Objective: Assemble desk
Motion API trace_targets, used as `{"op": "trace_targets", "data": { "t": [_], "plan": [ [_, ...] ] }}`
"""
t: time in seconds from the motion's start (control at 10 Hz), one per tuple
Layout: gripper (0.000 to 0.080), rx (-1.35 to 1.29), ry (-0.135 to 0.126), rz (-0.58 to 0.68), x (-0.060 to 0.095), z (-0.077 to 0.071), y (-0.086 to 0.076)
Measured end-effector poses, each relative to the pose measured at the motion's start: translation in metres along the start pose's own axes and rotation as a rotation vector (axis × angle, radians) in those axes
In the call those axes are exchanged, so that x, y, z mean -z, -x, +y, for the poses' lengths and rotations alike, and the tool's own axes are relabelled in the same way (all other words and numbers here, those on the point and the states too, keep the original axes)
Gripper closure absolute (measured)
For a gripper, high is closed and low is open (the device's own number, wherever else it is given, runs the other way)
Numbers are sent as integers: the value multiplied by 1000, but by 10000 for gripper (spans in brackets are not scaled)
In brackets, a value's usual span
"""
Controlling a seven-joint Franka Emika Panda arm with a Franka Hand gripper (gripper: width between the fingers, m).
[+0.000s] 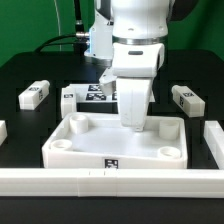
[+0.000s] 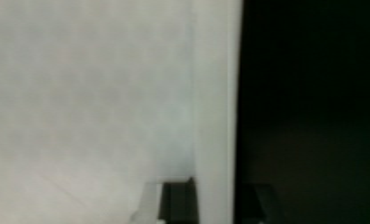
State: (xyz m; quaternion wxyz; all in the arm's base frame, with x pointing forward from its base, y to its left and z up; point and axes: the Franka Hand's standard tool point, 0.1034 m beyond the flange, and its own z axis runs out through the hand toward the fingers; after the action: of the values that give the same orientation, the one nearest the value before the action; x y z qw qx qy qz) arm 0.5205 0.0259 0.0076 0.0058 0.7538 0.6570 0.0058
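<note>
the white tabletop (image 1: 62, 150) lies on the black table (image 1: 25, 65), just behind the border rail (image 1: 60, 181). the gripper (image 1: 135, 122) is clamped shut on its far rim. loose legs (image 1: 35, 95) lie at either side.

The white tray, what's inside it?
The tray has round sockets in its corners, and the robot's gripper reaches down inside. The gripper covers the spot beneath it, so anything there is hidden.

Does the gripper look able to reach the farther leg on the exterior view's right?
Probably yes: that leg lies in the open, apart from the tabletop, with nothing on it. The gripper looks shut on the tabletop's far rim, so it must let go and lift first.
</note>
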Motion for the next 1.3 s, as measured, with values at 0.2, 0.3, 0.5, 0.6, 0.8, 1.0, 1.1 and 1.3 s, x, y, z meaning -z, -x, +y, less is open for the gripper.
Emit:
{"op": "trace_targets", "data": {
  "t": [0.2,0.3,0.5,0.6,0.8,1.0,1.1,1.3],
  "plan": [
    [742,69,6,3,-1,4,-11],
    [742,78,3,3,-1,5,-17],
    [742,88,4,3,-1,10,-26],
    [742,83,5,4,-1,11,-27],
    [742,79,2,3,-2,12,-27],
    [500,79,1,3,-2,12,-27],
    [364,79,1,3,-2,12,-27],
    [206,40,16,3,8,15,-27]
  ]
}}
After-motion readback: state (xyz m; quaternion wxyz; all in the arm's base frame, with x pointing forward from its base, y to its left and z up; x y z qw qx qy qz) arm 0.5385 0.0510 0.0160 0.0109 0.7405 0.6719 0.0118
